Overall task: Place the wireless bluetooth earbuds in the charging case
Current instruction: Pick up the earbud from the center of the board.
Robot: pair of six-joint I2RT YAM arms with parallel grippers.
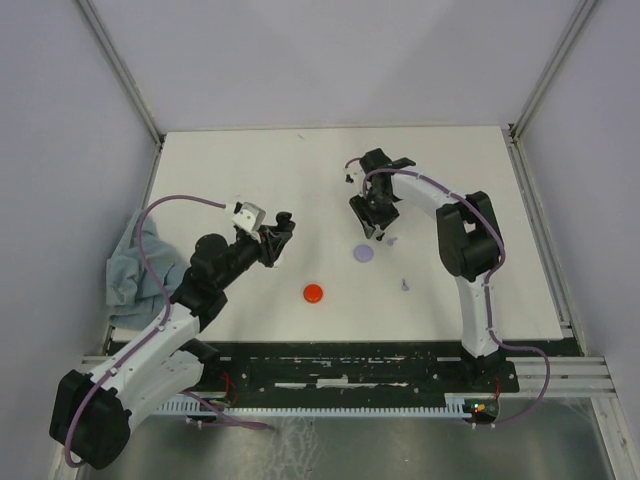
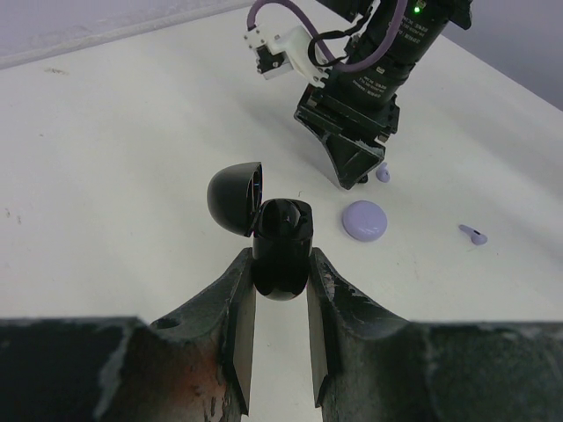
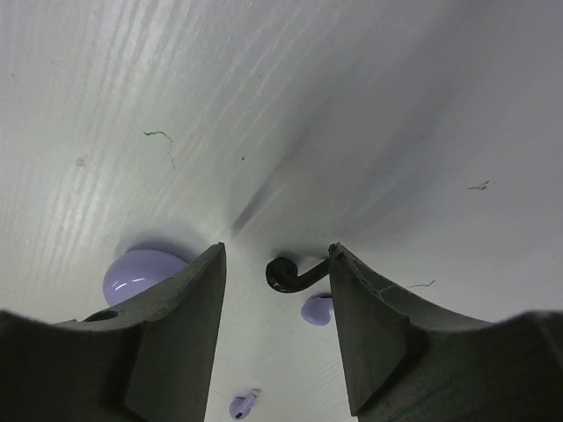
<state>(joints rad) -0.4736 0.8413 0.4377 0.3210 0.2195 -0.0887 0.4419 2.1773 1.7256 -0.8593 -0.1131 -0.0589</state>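
1. One black earbud (image 3: 286, 272) sits between your right gripper's (image 3: 277, 250) spread jaws.
2. Your left gripper (image 2: 281, 264) clamps the black charging case (image 2: 281, 255), lid open.
3. Lavender earbuds (image 2: 472, 234) and a lavender case (image 2: 364, 219) lie on the table (image 2: 132, 158) beside the right gripper.

The setting is a robotics laboratory test cell. The white tabletop (image 1: 250, 180) is enclosed at the left, back and right by plain grey panels (image 1: 330, 60) held in aluminium struts (image 1: 120, 70). The left arm (image 1: 150, 350) and the right arm (image 1: 470, 270) are bolted to a black base plate (image 1: 340, 365) at the near edge, beside slotted aluminium rails (image 1: 570, 372). Exposed lavender cables (image 1: 180, 198) run along both arms
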